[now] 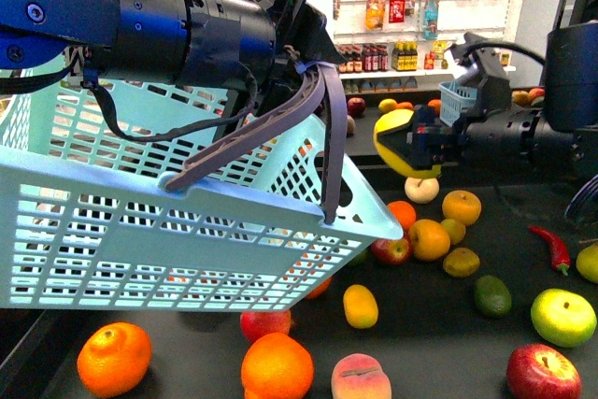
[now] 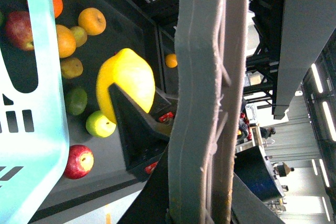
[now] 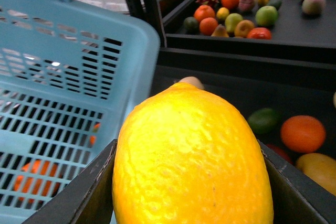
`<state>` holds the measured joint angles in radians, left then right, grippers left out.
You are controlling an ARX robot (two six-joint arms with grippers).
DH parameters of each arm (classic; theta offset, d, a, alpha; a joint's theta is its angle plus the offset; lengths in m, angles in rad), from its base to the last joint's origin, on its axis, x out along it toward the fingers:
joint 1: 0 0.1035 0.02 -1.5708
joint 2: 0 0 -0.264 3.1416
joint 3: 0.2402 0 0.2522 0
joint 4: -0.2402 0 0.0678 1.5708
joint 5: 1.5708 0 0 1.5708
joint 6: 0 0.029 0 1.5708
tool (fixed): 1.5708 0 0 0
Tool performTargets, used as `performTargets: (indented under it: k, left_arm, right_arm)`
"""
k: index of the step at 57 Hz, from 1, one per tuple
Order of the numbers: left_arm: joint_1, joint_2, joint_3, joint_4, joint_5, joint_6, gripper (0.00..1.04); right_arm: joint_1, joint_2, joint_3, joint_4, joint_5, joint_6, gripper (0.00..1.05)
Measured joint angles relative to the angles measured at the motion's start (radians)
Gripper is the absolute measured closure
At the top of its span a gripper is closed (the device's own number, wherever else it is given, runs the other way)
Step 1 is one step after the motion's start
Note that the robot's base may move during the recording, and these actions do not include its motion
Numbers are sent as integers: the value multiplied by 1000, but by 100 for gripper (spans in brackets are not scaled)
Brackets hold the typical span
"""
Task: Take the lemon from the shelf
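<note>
My right gripper [image 1: 404, 145] is shut on the lemon [image 1: 392, 140], a deep yellow oval held in the air above the shelf deck [image 1: 448, 324], just right of the basket's corner. In the right wrist view the lemon [image 3: 191, 156] fills the space between the two dark fingers [image 3: 84, 198]. From the left wrist view the lemon [image 2: 126, 80] shows beyond the grey basket handle [image 2: 202, 103]. My left gripper [image 1: 280, 49] is shut on that handle [image 1: 318, 128], holding the light blue basket [image 1: 140, 203] tilted above the deck.
Loose fruit lies on the deck: oranges [image 1: 277, 366], a red apple [image 1: 542, 373], a green apple [image 1: 562, 317], a lime [image 1: 491, 295], a peach [image 1: 361, 377], a red chilli [image 1: 553, 248]. An upper tier [image 3: 294, 30] carries more fruit. White store shelves of bottles [image 1: 392, 53] stand behind.
</note>
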<state>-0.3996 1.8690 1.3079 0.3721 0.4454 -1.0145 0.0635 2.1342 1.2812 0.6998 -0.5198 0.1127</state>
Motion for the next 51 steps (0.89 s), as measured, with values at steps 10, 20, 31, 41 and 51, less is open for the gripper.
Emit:
performTargets:
  k: [10, 20, 31, 41, 51]
  left_arm:
    - [0, 0, 0, 0, 0, 0, 95]
    - [0, 0, 0, 0, 0, 0, 95]
    - [0, 0, 0, 0, 0, 0, 95]
    - [0, 0, 0, 0, 0, -1, 95]
    - [0, 1, 0, 0, -3, -4, 95]
  right_arm:
    - [58, 0, -17, 13, 15, 37, 38]
    - [100, 0, -28, 15, 27, 60, 38]
    - [136, 1, -32, 13, 56, 84, 17]
    - [113, 1, -32, 55, 105, 140, 8]
    - [12, 1, -24, 60, 138, 165, 7]
